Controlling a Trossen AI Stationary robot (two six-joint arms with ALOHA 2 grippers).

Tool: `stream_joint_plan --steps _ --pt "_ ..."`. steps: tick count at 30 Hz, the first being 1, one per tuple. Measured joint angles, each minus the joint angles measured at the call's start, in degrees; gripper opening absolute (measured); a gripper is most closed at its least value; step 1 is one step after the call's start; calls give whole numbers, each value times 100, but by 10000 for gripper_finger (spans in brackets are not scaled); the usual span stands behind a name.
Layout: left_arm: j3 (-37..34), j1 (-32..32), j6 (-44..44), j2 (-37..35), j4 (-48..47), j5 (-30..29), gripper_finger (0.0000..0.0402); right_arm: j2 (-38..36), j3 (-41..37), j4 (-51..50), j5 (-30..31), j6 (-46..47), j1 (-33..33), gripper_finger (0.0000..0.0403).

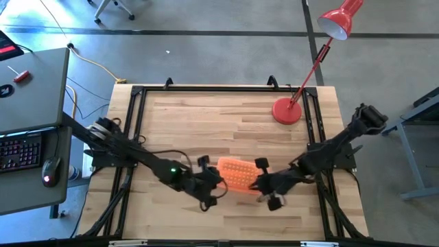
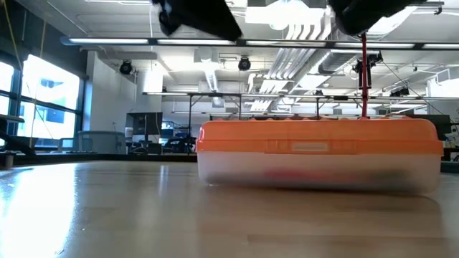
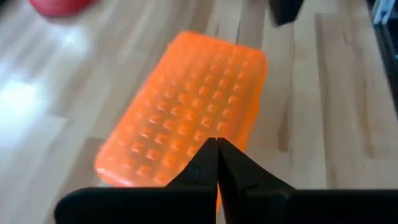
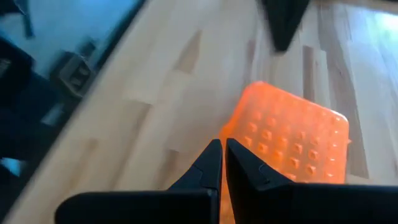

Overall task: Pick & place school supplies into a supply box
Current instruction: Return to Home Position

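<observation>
We see the box (image 1: 236, 175) lidded on the surface (image 1: 206, 123), left hand (image 3: 217, 148) and right hand (image 4: 222, 150) at its ends, both pressed together.

No writing can be read anywhere: none on the box (image 1: 236, 175), keyboard (image 1: 20, 152) or tabletop (image 1: 219, 130).

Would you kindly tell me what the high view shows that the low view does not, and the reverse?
Only the high view: both arms whole and the lamp base. Only the low view: the box's clear lower half under its shut orange lid, plus the room behind. Both: the box on the table, the lamp stem and the tips of the left pincer and right pincer.
</observation>
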Motion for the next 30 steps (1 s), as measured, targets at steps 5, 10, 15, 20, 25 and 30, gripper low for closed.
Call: stream_joint_plan --steps 5,10,15,20,25,30 --pt "4 -305 105 -1083 -1230 -477 24 -712 2 -626 260 471 607 0" --pt "23 -674 178 -2615 -2734 -550 11 -1746 3 -1028 1573 523 1363 0" --pt "-198 -1099 220 -4061 -4087 -549 47 -2650 -108 -845 1220 -457 1899 0" --pt "-2012 -1407 752 -5639 -2139 -383 61 -3375 -1465 1477 274 -2271 1899 0" --pt "-4368 -1393 2127 -6874 680 466 40 -4222 -3123 2950 460 -2016 1615 0" --pt "-5629 -1116 3155 -7953 2005 133 21 -5593 -3993 2966 720 -1651 1331 0"
